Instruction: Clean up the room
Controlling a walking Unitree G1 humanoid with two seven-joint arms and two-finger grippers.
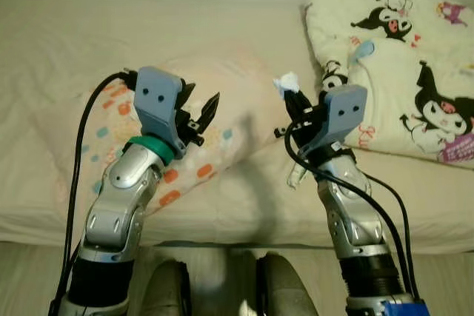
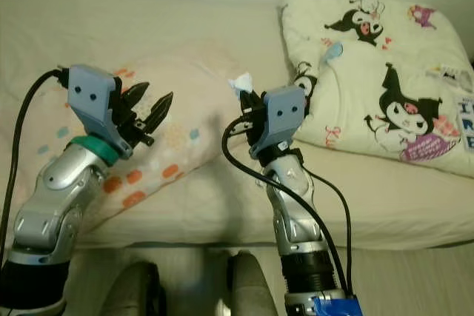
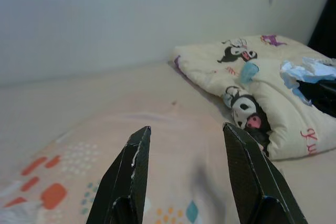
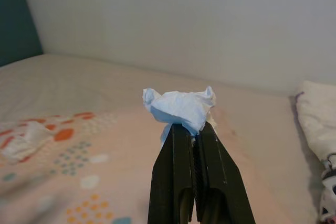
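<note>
My right gripper (image 1: pixel 295 98) is shut on a crumpled white tissue (image 1: pixel 286 82), held above the bed between the two pillows; the wad pokes out past the fingertips (image 4: pixel 181 105). My left gripper (image 1: pixel 206 100) stands open and empty over a pale pillow (image 1: pixel 229 135) printed with orange and teal shapes. The wrist views show a second crumpled tissue (image 4: pixel 22 138) lying on that pillow, at its patterned end (image 3: pixel 14 214).
The cream bed (image 1: pixel 67 35) spans the view, with a wall behind it. A folded quilt with black-and-white cartoon figures (image 1: pixel 404 72) lies at the right. The bed's front edge is close to my feet (image 1: pixel 172 286) on the floor.
</note>
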